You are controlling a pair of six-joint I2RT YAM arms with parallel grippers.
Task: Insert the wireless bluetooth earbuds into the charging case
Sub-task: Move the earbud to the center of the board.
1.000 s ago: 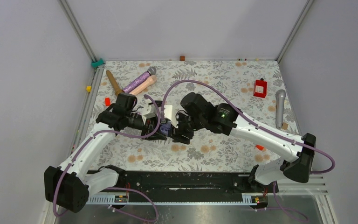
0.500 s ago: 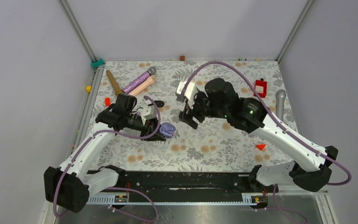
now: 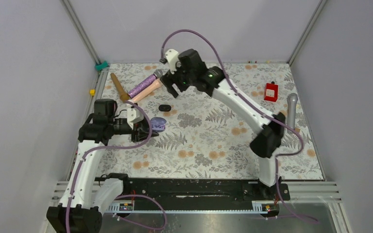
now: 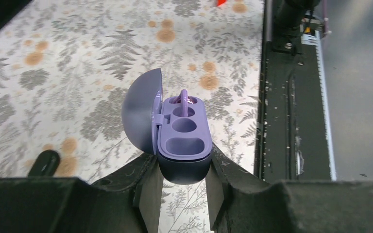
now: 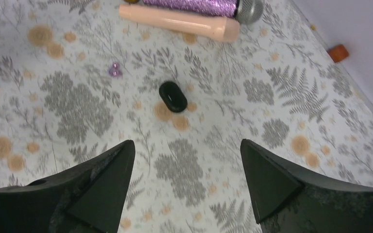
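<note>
My left gripper is shut on the base of the purple charging case, which it holds with the lid swung open to the left. One purple earbud sits in the case's far socket. The nearer sockets are empty. From above, the case hangs at the table's left-middle. A second tiny purple earbud lies loose on the floral cloth. My right gripper hovers open and empty above the cloth, near a glossy black oval piece. In the top view that gripper is at the far left-centre.
A purple glitter microphone and a peach handle lie just beyond the black piece. A brown stick lies far left. A red box and a grey microphone are at the right edge.
My right arm swung away from the case to the far side by the microphones, and its jaws opened wider. My left arm drew the case back toward the left.
</note>
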